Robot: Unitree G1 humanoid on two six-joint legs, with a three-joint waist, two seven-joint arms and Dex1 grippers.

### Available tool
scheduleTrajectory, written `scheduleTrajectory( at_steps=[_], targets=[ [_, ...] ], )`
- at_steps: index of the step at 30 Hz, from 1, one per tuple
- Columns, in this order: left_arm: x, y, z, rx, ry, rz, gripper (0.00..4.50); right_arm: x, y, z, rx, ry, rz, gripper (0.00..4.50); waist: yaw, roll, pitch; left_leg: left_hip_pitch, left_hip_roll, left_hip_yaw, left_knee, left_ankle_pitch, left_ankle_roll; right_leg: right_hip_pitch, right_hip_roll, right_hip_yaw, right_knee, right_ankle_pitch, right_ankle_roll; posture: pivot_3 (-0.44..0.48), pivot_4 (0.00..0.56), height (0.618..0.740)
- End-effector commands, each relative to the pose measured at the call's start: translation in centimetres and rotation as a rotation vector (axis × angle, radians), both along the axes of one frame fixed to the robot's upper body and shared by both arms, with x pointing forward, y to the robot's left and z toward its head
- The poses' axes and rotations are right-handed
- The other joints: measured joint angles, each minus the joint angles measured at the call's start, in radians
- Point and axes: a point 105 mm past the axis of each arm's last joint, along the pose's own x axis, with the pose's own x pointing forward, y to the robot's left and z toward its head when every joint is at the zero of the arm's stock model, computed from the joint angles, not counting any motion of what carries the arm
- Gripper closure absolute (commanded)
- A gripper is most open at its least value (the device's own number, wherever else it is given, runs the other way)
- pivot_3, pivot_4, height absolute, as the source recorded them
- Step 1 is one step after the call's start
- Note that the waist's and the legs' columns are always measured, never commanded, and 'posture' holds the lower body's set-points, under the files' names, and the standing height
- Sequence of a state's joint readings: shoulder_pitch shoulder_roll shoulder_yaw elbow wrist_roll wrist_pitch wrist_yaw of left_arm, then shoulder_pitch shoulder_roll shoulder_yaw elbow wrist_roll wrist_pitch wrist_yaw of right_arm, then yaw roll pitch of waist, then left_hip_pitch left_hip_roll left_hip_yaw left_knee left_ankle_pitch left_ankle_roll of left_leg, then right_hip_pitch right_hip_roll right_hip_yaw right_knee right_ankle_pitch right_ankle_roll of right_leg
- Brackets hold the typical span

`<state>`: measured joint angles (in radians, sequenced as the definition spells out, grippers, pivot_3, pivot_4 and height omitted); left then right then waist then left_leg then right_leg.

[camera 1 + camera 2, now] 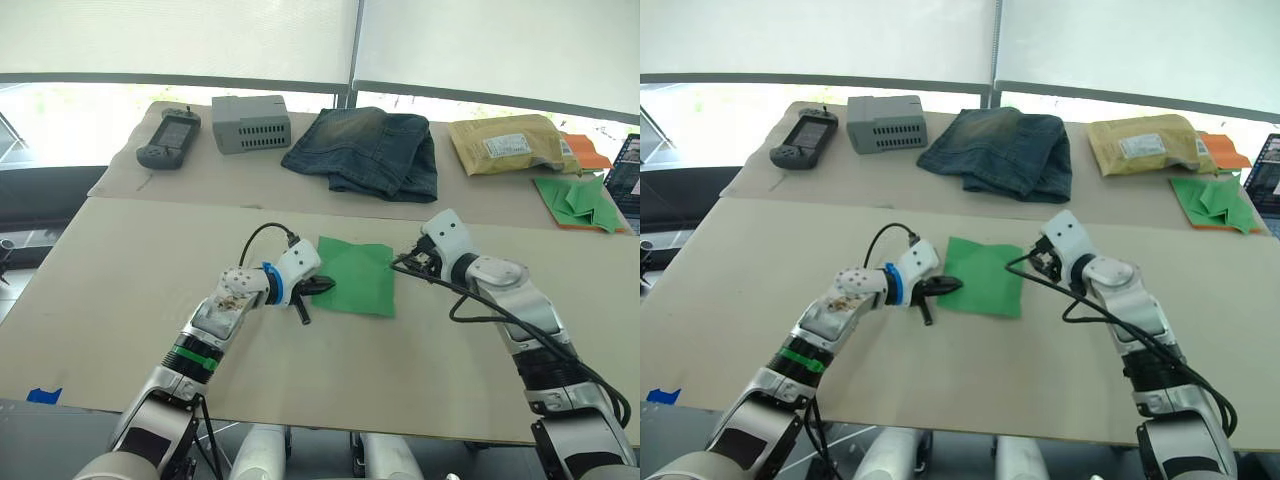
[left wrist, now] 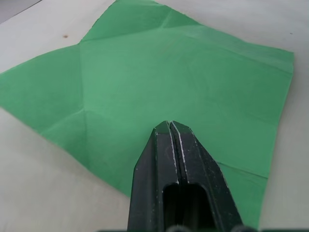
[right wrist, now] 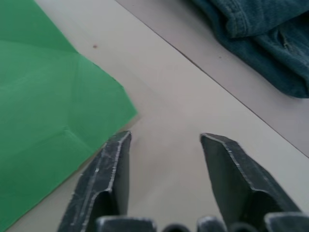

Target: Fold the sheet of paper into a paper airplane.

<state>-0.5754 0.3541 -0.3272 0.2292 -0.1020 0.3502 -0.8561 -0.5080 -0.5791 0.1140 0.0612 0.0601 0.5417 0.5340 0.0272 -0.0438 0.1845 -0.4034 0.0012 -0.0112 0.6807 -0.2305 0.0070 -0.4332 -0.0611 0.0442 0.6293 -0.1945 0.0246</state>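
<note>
Left hand (image 1: 312, 288), lower centre of the head view: two black fingers pressed together, nothing between them, tips resting over the left edge of the sheet of paper (image 1: 357, 276). Whether they press on it or hover just above cannot be told.

Right hand (image 1: 405, 262), just right of centre: black fingers spread apart, empty, tips just beside the sheet's right edge and apart from it in the right wrist view.

Sheet of paper: thin, bright green, roughly square, matte, lying flat and unfolded at the middle of the frame on the worktop (image 1: 150, 260). Several crease lines cross it, and one corner shows a shallow diagonal fold mark. No paper airplane shape yet.

Worktop: pale beige board, smooth.

Far row, upper frame, left to right: dark handheld controller (image 1: 168, 139); grey ribbed box (image 1: 250, 123); crumpled blue jeans (image 1: 372, 150); tan padded envelope (image 1: 508, 143); heap of green paper pieces (image 1: 580, 199) on an orange sheet (image 1: 588, 153).

Handling note, a judgement: folding has barely begun. The left hand looks best used as a flat hold-down while the right slides under the near edge, lifts it, and lays it along an existing crease. Thin paper will slip and buckle; move slowly and keep the pin steady.
</note>
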Motion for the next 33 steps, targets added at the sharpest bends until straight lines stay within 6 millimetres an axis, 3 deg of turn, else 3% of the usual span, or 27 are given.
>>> scheduleTrajectory(
  at_steps=[1,5,12,17,27,33],
  targets=[
    [-0.5,-0.8,-0.7,0.035,0.002,-0.024,4.5,0.0,-0.4,0.8,-0.036,-0.019,0.033,3.29,0.0,0.0,0.0,0.0,0.0,0.0,0.0,0.0,0.0,0.0,0.0,0.0,0.0,0.0,0.0,0.0,0.15,0.728],
    [-0.5,-1.1,-0.5,0.035,-0.009,-0.025,4.5,-0.8,0.4,-0.8,-0.079,0.048,0.14,4.46,-0.005,0.0,0.0,0.002,0.0,0.0,0.0,0.0,0.0,0.002,0.0,0.0,-0.001,0.0,0.0,0.0,0.15,0.728],
    [-0.2,-1.1,-0.4,0.058,-0.01,-0.012,4.5,-1.6,2.2,-2.4,-0.054,0.066,0.29,4.46,-0.011,0.0,0.0,0.006,0.0,-0.001,-0.001,0.0,0.0,0.008,0.0,-0.001,-0.002,-0.004,0.006,0.0,0.15,0.728],
    [-0.3,-0.8,-0.6,0.061,0.003,-0.008,4.5,-1.8,2.1,-3.1,-0.015,0.041,0.345,4.46,-0.012,0.0,0.0,0.008,0.0,-0.002,-0.001,0.0,0.0,0.01,0.0,-0.002,-0.002,-0.003,0.005,0.0,0.15,0.728],
    [-0.8,1.2,-1.2,0.081,0.026,0.034,4.5,-2.4,3.6,-1.0,0.298,-0.048,0.48,4.46,-0.031,0.0,0.0,0.011,0.001,-0.002,-0.002,0.0,0.0,0.01,0.001,-0.001,-0.002,-0.001,0.002,0.0,0.15,0.728],
    [-0.7,1.7,-1.1,0.085,0.018,0.049,4.5,-1.9,2.4,-0.8,0.165,-0.046,0.456,4.46,-0.038,0.0,0.0,0.012,0.001,-0.002,-0.004,0.0,0.0,0.011,0.001,-0.001,-0.001,-0.001,0.001,0.0,0.15,0.728]
  ],
)
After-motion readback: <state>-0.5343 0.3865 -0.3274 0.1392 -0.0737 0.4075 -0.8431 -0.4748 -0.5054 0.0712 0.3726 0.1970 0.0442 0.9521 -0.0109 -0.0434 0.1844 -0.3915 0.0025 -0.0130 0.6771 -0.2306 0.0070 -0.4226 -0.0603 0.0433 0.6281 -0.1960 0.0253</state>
